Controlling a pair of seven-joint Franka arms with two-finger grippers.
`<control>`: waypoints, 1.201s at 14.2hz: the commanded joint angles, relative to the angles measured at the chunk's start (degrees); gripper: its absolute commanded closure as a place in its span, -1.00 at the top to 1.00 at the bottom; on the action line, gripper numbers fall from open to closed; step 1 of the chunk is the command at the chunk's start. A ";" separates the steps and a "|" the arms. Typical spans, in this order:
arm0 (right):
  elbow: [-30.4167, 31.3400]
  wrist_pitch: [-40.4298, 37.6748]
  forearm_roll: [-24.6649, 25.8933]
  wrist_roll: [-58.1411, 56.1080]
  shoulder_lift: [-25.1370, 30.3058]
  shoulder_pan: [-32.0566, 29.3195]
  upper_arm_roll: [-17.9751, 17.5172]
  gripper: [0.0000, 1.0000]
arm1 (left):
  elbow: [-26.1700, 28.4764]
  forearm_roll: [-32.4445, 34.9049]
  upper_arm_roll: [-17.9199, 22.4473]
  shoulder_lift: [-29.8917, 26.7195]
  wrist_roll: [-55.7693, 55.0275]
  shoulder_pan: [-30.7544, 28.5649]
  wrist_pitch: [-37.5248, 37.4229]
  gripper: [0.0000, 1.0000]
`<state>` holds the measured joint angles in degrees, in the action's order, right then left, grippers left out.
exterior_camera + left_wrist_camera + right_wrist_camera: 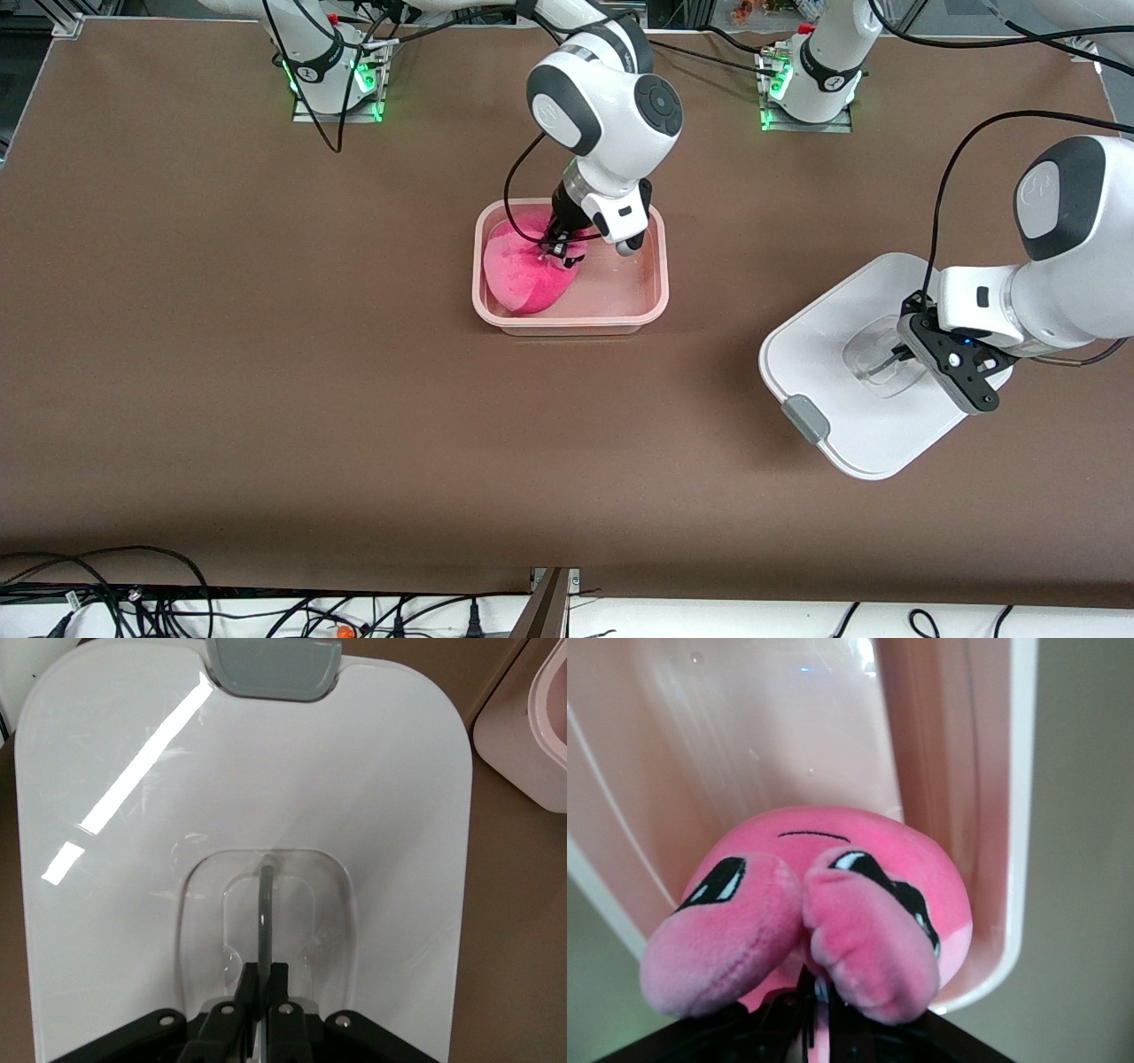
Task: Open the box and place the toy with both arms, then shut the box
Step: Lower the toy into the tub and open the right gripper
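Observation:
The pink box [657,266] stands open in the middle of the table. The hot-pink plush toy [523,270] lies inside it, at the end toward the right arm; its ears and dark eyes fill the right wrist view [833,895]. My right gripper [560,250] reaches into the box and is shut on the toy near its ears. The white lid [842,416] is held up above the table toward the left arm's end, nearer the front camera than the box. My left gripper [895,357] is shut on the lid's clear handle bar [265,912].
A grey clip [804,418] sits on an edge of the lid toward the front camera; it also shows in the left wrist view [273,665]. The arm bases [330,71] stand along the table's edge farthest from the front camera. Cables lie along the edge nearest it.

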<state>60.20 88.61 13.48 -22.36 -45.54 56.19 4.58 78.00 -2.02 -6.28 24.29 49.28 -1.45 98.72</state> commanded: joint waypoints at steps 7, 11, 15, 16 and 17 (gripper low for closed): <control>-2.46 10.60 2.79 9.59 -7.37 1.12 0.61 0.98 | -0.39 -1.41 -0.14 -0.12 1.69 -0.13 -0.89 -1.00; -2.63 12.29 2.26 18.21 -6.41 1.56 -0.18 1.00 | -0.22 -1.41 -0.14 -0.12 3.44 -0.13 -0.89 -1.00; -2.72 9.13 -1.43 21.55 1.74 0.25 0.60 1.00 | -0.04 -1.49 -0.14 -0.04 4.94 -0.22 -0.89 -1.00; -2.72 8.69 -1.70 23.22 4.47 -0.89 1.13 1.00 | 0.13 -1.41 -0.14 -0.04 5.64 -0.13 -0.89 -1.00; -2.72 9.29 -2.48 25.93 6.06 -3.08 1.65 1.00 | 0.13 -1.41 -0.14 -0.04 6.08 -0.13 -0.81 -1.00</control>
<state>55.89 98.89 13.18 0.11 -45.04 56.52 5.90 78.13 -2.04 -6.34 24.61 52.85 -1.34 98.60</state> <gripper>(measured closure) 0.000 0.930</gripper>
